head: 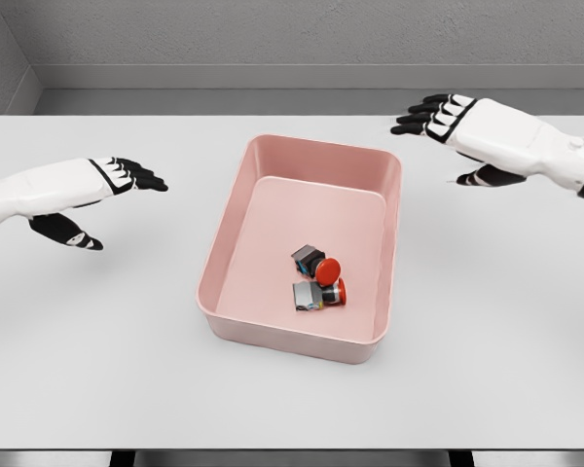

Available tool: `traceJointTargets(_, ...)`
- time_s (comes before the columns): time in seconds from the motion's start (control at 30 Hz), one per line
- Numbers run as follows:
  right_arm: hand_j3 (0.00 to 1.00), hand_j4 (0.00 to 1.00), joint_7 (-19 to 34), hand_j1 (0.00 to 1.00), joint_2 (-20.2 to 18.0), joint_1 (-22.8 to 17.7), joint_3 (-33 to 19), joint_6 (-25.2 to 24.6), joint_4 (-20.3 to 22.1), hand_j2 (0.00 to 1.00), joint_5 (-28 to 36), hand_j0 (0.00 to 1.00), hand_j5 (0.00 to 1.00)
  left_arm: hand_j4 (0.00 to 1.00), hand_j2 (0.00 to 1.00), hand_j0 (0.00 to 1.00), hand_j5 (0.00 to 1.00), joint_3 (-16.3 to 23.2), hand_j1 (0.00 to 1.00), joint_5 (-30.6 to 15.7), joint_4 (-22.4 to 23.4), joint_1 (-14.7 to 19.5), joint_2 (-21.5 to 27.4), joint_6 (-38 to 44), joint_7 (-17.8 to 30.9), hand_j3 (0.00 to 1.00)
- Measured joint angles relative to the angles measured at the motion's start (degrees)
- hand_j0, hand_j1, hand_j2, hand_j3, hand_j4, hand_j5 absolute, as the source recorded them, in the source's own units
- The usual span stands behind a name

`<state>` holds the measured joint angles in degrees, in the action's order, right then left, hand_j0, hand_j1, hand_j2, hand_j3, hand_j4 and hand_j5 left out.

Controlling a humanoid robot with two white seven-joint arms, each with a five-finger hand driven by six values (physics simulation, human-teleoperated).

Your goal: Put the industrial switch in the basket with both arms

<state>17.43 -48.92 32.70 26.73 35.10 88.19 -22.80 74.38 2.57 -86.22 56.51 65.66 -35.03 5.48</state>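
I find nothing readable from my station: no text, label, brand, number or sign. The pink basket (236, 199) has plain walls with no marking. The two industrial switches (318, 279) lying in it show red caps and dark and grey bodies, but any print on them is too small for me to make out. The white table (97, 331) carries no lettering, and I see none on the white shells of the left hand (107, 190) or the right hand (457, 131).
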Motion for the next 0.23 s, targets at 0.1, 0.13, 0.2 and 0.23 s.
traceJointTargets(0.1,1.00,1.00,0.00,1.00,-0.43,-0.79,-0.58,0.00,-2.38,1.00,-0.08,1.00,1.00,1.00,1.00,1.00,1.00,0.04,1.00,0.00,0.00,-0.26,-0.11,0.00,0.00,1.00)
traceJointTargets(0.13,1.00,1.00,0.00,1.00,-0.50,-0.88,-0.66,0.00,-2.79,1.00,-0.11,1.00,1.00,1.00,1.00,1.00,1.00,0.04,1.00,0.01,0.02,-0.26,-0.13,0.00,0.00,1.00)
traceJointTargets(0.2,1.00,1.00,0.01,1.00,-0.55,-1.14,-0.76,0.00,-3.29,1.00,-0.15,1.00,1.00,1.00,1.00,1.00,1.00,0.05,1.00,0.01,0.03,-0.35,-0.16,0.00,0.00,1.00)
traceJointTargets(0.23,1.00,1.00,0.01,1.00,-0.57,-1.14,-0.79,0.00,-3.44,1.00,-0.16,1.00,1.00,1.00,1.00,1.00,1.00,0.05,1.00,0.01,0.04,-0.35,-0.17,0.00,0.00,1.00)
